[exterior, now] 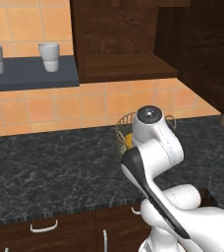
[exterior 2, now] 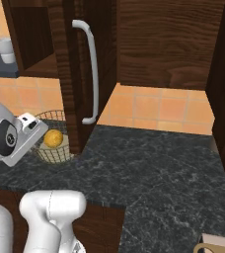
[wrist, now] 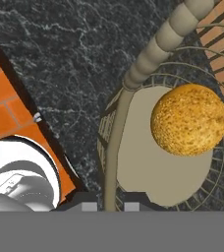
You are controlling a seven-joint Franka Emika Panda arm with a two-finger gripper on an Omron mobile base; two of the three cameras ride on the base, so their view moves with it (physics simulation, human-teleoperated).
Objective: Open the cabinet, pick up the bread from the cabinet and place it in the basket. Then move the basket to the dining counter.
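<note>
Cabinet (exterior 2: 75, 74) door swung open, upper centre of right base view, its edge just beside the basket (exterior 2: 55, 150) on the black worktop (exterior 2: 149, 173), open granite to the right. Bread (wrist: 188, 119) sits inside the basket; gripper (wrist: 109, 203) clamped on the basket rim at bottom of hand view.

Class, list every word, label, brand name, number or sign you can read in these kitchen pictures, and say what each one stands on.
None: no readable text, number or sign appears in any view.
White cups: plain, unmarked.
Cabinet door and its handle: wood grain and bare metal, no label.
Basket and bread: no tag or print.
Black granite worktop and orange tiles: pattern only.
</note>
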